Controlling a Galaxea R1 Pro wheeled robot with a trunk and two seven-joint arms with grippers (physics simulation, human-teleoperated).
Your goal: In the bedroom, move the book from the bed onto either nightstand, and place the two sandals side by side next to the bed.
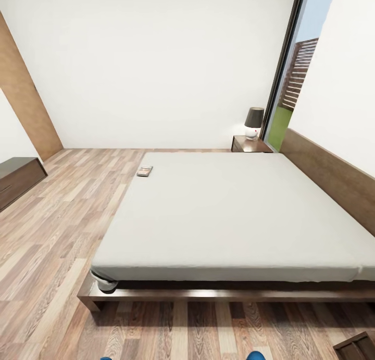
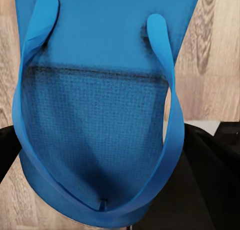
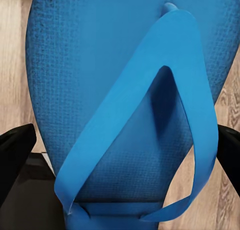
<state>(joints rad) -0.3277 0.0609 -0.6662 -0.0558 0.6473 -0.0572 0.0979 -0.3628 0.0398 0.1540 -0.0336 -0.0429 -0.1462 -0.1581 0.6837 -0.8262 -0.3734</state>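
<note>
The bed (image 1: 234,214) has a light-grey mattress on a dark wood frame. The book (image 1: 145,171) lies flat near the mattress's far left corner. A dark nightstand (image 1: 250,143) stands at the bed's far side by the headboard. In the left wrist view a bright blue sandal (image 2: 95,65) sits between the black fingers (image 2: 210,155) of my left gripper (image 2: 107,155), which is shut on it. My right gripper (image 3: 122,155) is shut on the other sandal (image 3: 100,55). Blue tips of the sandals (image 1: 255,356) peek in at the head view's lower edge.
A lamp (image 1: 253,121) stands on the far nightstand, beside a tall window (image 1: 291,89). A long low dark chest of drawers (image 1: 18,180) stands at the left wall. The corner of another dark cabinet (image 1: 359,347) shows at the lower right. Wood-plank floor (image 1: 57,230) runs left of the bed.
</note>
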